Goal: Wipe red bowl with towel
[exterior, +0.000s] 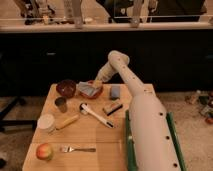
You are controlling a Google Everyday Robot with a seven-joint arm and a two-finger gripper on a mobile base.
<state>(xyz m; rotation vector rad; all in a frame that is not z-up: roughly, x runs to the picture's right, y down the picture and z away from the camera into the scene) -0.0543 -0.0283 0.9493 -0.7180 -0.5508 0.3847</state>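
The end effector [96, 83], its grip impossible to tell, meets the towel [86, 89] in the red bowl [96, 95], which a hard wipe could shove off the bench [90, 136].

Pincer [96, 82] above red bowl [98, 94], towel [87, 89] lying in it, wooden table [92, 136]
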